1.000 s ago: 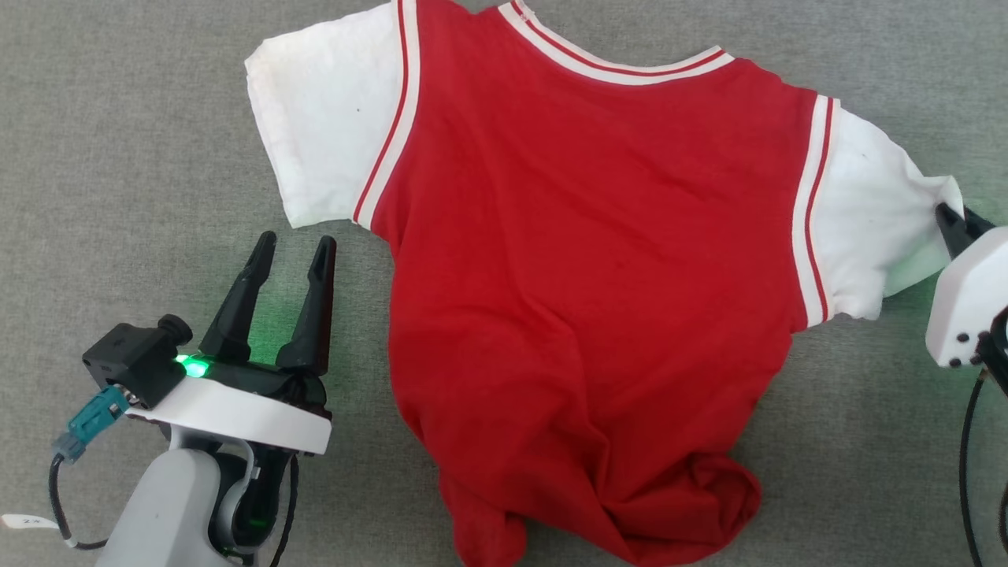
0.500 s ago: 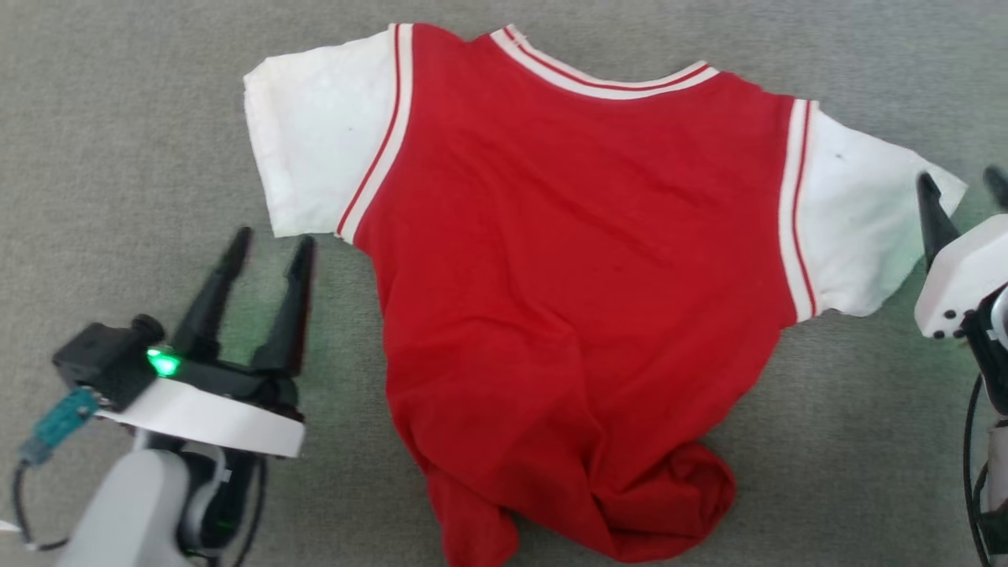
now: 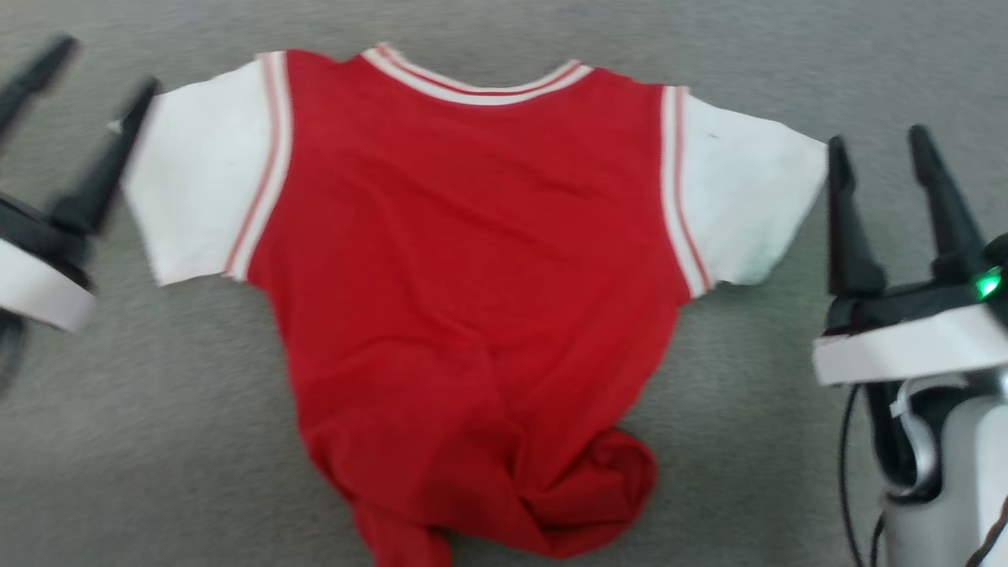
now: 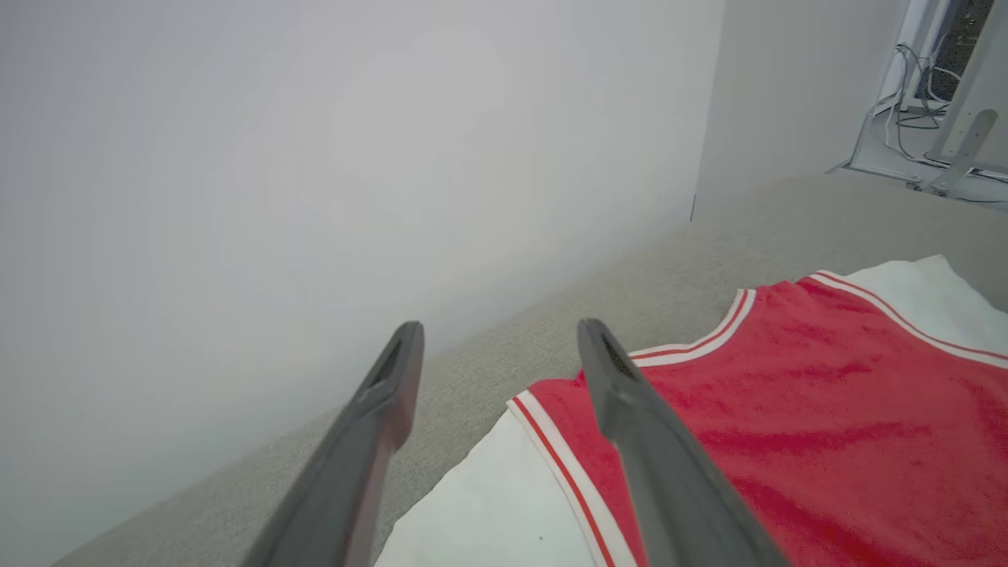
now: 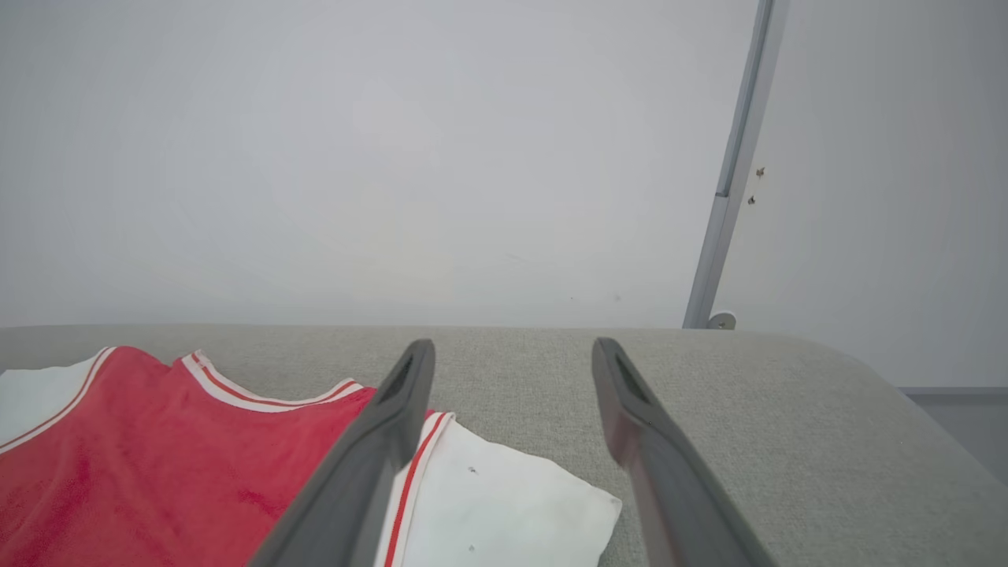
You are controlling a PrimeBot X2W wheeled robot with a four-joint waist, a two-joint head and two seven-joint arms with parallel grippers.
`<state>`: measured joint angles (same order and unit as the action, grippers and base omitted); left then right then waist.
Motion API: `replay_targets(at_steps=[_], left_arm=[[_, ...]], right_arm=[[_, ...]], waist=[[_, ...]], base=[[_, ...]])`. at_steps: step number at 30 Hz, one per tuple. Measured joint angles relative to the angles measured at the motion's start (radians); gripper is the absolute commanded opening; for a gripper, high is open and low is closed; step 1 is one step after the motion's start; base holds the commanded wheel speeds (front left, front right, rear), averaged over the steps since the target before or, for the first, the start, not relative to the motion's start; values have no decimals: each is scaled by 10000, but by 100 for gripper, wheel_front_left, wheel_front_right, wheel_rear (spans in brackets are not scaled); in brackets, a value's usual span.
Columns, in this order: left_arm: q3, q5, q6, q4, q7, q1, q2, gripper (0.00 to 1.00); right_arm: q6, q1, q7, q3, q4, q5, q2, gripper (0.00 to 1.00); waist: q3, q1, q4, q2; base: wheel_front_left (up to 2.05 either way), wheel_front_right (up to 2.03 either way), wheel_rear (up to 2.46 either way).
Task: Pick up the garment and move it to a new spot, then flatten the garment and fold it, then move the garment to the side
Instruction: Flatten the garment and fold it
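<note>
Change noted: a sec. ago the right gripper (image 3: 876,142) was clamped on the cuff end of the right sleeve (image 3: 748,205). It has since let go, and its fingers now stand wide apart w/ nothing between them. The head cam has also swung, so we do not read the shift of the whole frame as movement of the cloth. Meaning for the task, in our judgement: the sleeve pull-out is done, the garment (image 3: 472,260) is at its new spot, and flattening is partway thru; folding not yet begun. The garment lies plain face up on the grey fabric surface (image 3: 157,441), collar trim (image 3: 472,88) away from the robot, both sleeves spread flat, no print visible. Defect: the hem (image 3: 598,488) is bunched and rolled at the near edge, and we judge it wants smoothing before any fold. Position re. grippers: the right gripper is raised well above the table, inner finger clear of the cuff, contact not evident. The left gripper (image 3: 106,63), fingers likewise apart and empty, blurred in the head view, is raised well above the outer edge of the left sleeve (image 3: 197,197). The left wrist view puts that sleeve below its inner finger; the two are not touching.
</note>
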<state>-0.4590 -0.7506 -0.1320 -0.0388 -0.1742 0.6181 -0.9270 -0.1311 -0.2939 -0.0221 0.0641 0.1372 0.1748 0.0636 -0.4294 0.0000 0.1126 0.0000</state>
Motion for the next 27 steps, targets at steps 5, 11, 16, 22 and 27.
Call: replay_targets(at_steps=[5,11,16,22,27], left_arm=[[-1486,-2034,0,-347,1609,1780,-1446,100],[-3614,-3674,2,-1258,4368,3528,-2447,100],[-4821,-4360,2,-2197,6132,4421,-3051,100],[-5503,-4922,-2,-3049,6773,5131,-3329,100],[-5954,-5609,0,-3206,7298,5483,-3432,100]], right_arm=[[0,462,-698,-650,134,476,-96,100],[0,712,-1350,-1097,159,1124,-105,100],[0,908,-1666,-1444,151,1319,-117,100],[0,1201,-1894,-1515,71,1522,-117,100],[0,1281,-1958,-1576,-10,1584,-121,100]], waist=[[-205,0,772,0],[-645,0,1609,0],[-1058,0,2196,0],[-1438,0,2679,0],[-1452,-1,2764,0]], base=[[0,0,0],[0,0,0],[0,0,0],[0,0,0],[0,0,0]])
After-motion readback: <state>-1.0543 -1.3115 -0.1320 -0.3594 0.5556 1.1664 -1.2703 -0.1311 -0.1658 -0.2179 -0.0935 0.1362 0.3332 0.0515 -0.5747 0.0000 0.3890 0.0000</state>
